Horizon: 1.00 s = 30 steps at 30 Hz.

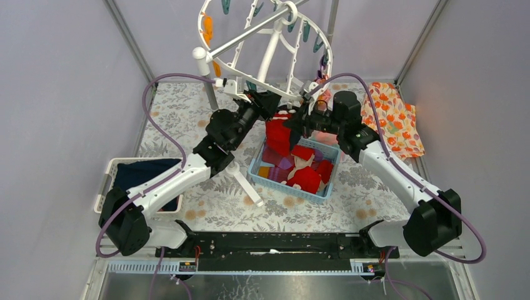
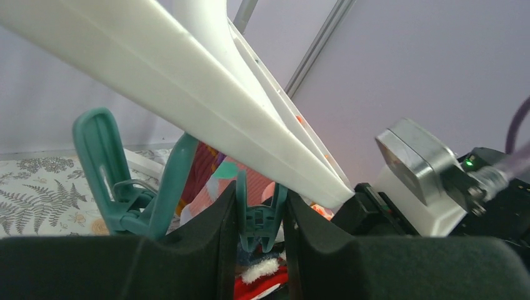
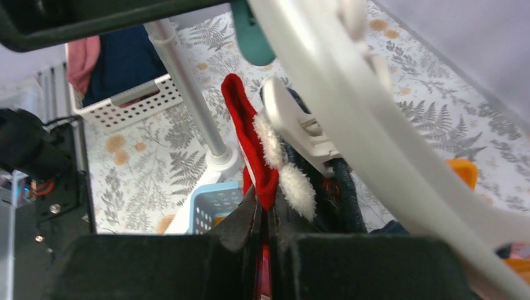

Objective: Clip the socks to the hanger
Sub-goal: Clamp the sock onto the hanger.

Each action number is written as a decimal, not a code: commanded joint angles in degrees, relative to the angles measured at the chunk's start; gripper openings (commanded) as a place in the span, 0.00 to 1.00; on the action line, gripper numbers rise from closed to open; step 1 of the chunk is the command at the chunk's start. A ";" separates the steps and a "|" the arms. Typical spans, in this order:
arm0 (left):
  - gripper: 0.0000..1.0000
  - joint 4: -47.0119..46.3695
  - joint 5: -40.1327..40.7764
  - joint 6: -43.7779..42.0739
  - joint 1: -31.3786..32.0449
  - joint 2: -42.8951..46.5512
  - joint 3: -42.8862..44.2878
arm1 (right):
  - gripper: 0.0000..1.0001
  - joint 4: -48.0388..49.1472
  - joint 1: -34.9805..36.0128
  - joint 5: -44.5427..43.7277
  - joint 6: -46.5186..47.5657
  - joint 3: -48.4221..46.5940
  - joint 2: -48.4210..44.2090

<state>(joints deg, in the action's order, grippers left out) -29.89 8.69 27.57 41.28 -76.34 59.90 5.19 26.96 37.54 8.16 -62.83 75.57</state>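
Observation:
The white hanger (image 1: 270, 47) hangs tilted over the back of the table, with orange and teal clips along its ring. My left gripper (image 2: 261, 201) is shut on a teal clip (image 2: 260, 222) under the hanger's white bar (image 2: 187, 81); that clip's lower ends stand apart. My right gripper (image 3: 265, 210) is shut on a red sock (image 3: 245, 125) with white fluffy trim, holding it up just under the hanger ring (image 3: 350, 112). From above, both grippers meet at the hanger's lower edge, the left gripper (image 1: 267, 103) facing the right gripper (image 1: 295, 122), the red sock (image 1: 277, 136) dangling between. More socks fill the blue basket (image 1: 315, 190).
A second teal clip (image 2: 119, 175) hangs left of the held one. The grey rack pole (image 1: 206, 81) stands behind my left arm, its white foot (image 1: 247, 184) beside the blue basket. A white basket (image 1: 103, 184) holds navy cloth at left. Orange floral cloth (image 1: 394, 119) lies back right.

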 commanded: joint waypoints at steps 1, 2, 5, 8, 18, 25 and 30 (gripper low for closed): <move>0.20 -1.57 -2.58 -0.63 -0.51 0.88 -1.10 | 0.00 6.09 -1.69 5.66 -8.59 -2.71 1.21; 0.20 -1.56 -3.02 -0.67 -0.58 0.85 -1.10 | 0.00 6.55 -1.92 6.28 -9.74 -2.86 1.32; 0.20 -1.58 -4.27 -0.68 -0.85 0.93 -1.23 | 0.00 8.14 -2.49 7.25 -12.35 -3.17 1.42; 0.20 -1.60 -5.26 -0.52 -1.01 0.98 -1.28 | 0.00 10.22 -3.27 9.01 -15.68 -3.39 1.86; 0.20 -1.40 -7.29 -0.20 -1.54 1.62 -1.60 | 0.00 15.55 -6.01 14.06 -24.31 -3.42 3.65; 0.20 -1.44 -8.42 0.44 -2.03 2.25 -1.72 | 0.00 16.51 -6.76 15.46 -26.43 -3.61 4.96; 0.20 -1.95 -10.32 0.74 -2.35 2.25 -1.80 | 0.00 16.65 -6.91 16.57 -26.88 -3.41 5.39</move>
<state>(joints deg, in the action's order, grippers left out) -29.82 1.63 27.53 39.13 -75.44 58.96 18.76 20.60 52.27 -16.82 -63.83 80.42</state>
